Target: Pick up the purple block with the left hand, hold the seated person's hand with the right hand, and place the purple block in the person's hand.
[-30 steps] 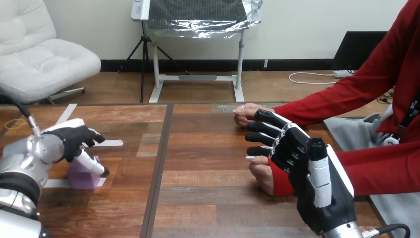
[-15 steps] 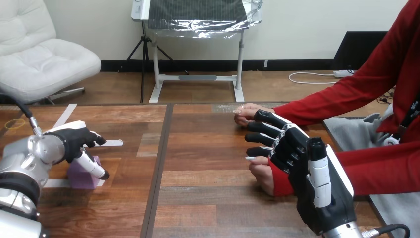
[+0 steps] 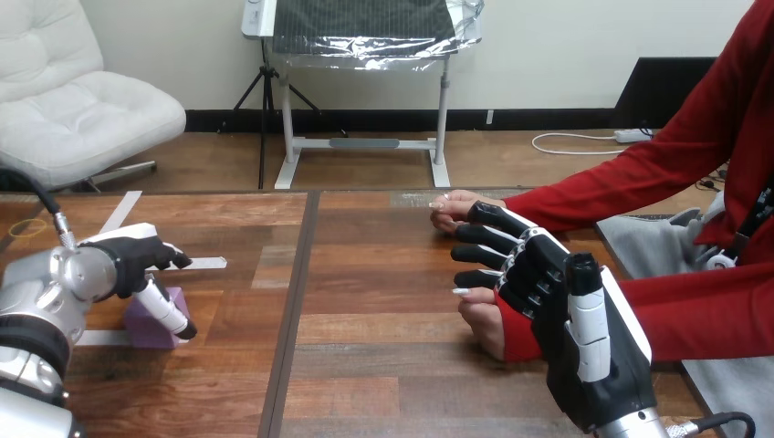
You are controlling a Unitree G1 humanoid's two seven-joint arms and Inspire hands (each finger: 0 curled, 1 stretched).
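Wooden table (image 3: pixel 383 365) out front, and the purple block (image 3: pixel 141 324) sits flat on it at the near left, among pale tape marks (image 3: pixel 99 338). The left hand (image 3: pixel 123 260) is down low at it, released: one finger (image 3: pixel 167 308) reaches down across the block's right face, the rest point off to the right, and nothing is closed round it yet. The pick looks like the step in hand. To do it well, stay at this height, set thumb and fingers on opposite faces, and squeeze square before lifting, or the block may twist out. At the near right, the right hand (image 3: pixel 570 319) lies with straight fingers over the person's nearer hand (image 3: pixel 481 327), not gripping; whether they touch, I cannot tell.
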